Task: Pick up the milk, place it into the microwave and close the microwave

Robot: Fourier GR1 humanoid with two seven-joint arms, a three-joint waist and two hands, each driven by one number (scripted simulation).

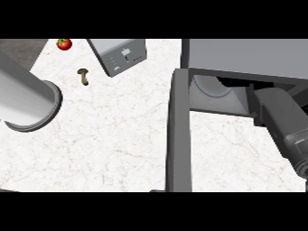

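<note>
On the right side of a white marble counter stands a grey microwave, its door swung open toward the viewer. The robot's right forearm reaches into the cavity — the hand itself is hidden inside, so whether its fingers are spread or closed cannot be told. A pale rounded shape sits in the cavity, just left of the arm; it is the microwave's turntable plate. A large white cylindrical object fills the left edge. Farther back lie a mushroom, a tomato and a grey toaster-like appliance.
</note>
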